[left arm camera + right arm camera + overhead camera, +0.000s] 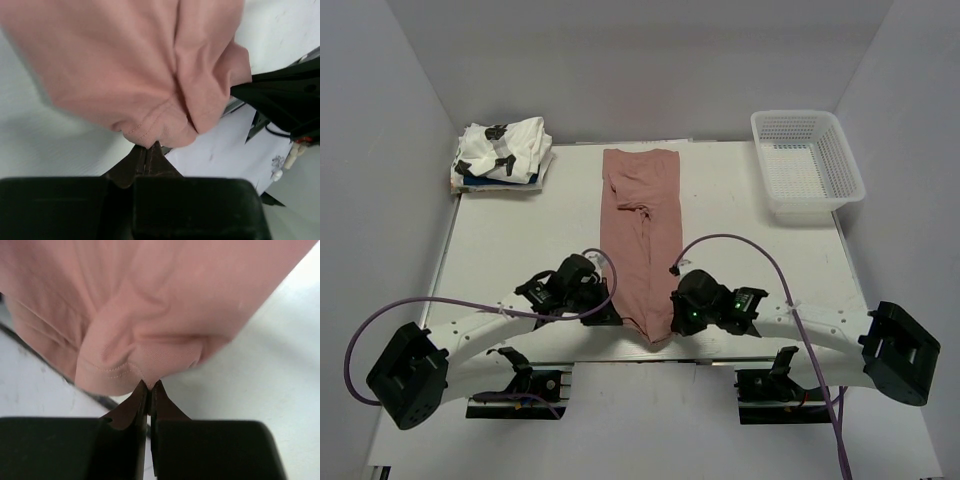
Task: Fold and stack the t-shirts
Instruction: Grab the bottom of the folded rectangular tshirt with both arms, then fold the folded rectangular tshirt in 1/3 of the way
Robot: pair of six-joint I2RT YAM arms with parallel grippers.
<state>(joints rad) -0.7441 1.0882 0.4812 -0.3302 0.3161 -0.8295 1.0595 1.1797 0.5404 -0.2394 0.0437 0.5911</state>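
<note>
So the pink shirt (642, 235) is folded into a long narrow strip down the middle of the counter (520, 240). It's kinda wrinkly, and the near hem is bunched up at both corners. The white shirt (505, 147) with black print sits folded far left, on top of the blue shirt (470, 181), which is barely peeking out.

We see white arms (470, 332), black joints (408, 372) and purple cables (725, 237). The left tool (150, 146) and right tool (150, 383) have dark brown fingers (129, 411).

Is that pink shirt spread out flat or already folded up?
Partly folded: the pink shirt lies as one long narrow strip down the table, not spread wide.
</note>
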